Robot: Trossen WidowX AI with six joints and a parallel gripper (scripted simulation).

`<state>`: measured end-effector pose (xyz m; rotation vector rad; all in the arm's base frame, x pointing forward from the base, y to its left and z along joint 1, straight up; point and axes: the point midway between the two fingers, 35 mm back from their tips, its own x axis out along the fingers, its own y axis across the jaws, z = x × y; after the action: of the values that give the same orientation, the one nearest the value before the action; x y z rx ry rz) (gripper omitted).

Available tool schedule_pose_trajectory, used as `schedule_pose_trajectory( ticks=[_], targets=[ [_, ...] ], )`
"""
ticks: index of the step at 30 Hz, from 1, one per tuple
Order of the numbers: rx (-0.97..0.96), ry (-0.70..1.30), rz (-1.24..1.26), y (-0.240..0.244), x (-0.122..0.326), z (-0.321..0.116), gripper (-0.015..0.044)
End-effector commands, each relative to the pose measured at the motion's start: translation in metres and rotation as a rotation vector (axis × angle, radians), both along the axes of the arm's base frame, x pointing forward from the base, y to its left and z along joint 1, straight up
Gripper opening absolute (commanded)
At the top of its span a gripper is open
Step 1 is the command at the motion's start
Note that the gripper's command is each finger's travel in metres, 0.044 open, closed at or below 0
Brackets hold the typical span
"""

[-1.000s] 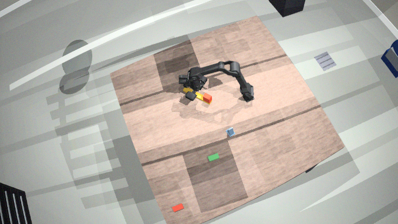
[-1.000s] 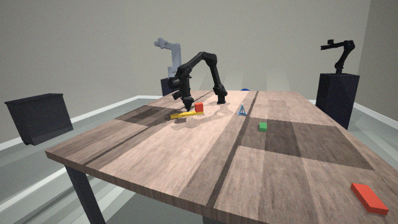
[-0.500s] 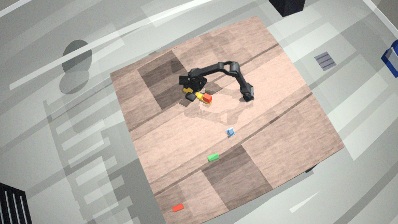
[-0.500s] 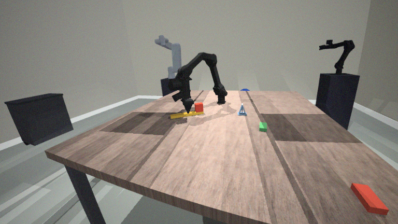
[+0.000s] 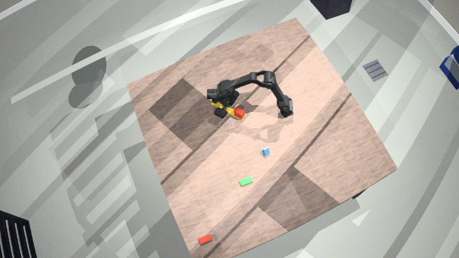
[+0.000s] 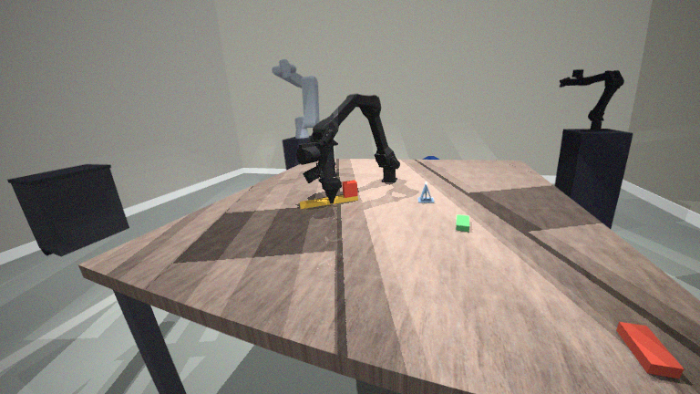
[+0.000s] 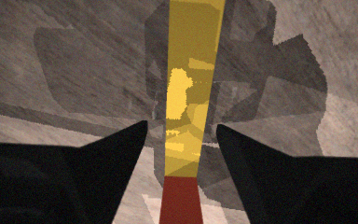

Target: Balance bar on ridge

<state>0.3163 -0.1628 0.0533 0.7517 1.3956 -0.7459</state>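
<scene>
The yellow bar lies on the table, with a red block on one end. My gripper is open and low over the bar, pointing down. In the wrist view one fingertip is on each side of the bar, near the red block, with a gap on both sides. The blue ridge stands apart from the bar, with nothing on it. In the top view the arm hides part of the bar and the fingertips.
A green block lies on the table beyond the ridge from the bar. A flat red block lies near a table corner. Other arms on dark pedestals stand off the table in the exterior view.
</scene>
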Motion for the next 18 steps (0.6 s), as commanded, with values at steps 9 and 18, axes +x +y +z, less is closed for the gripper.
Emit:
schedule_pose_trajectory(
  ticks=[9,18],
  targets=[
    [0.002,0.011,-0.004,0.0006,-0.0025,-0.0038,0.0315],
    [0.002,0.004,0.0,0.0004,-0.0008,-0.0019,0.0131]
  ],
)
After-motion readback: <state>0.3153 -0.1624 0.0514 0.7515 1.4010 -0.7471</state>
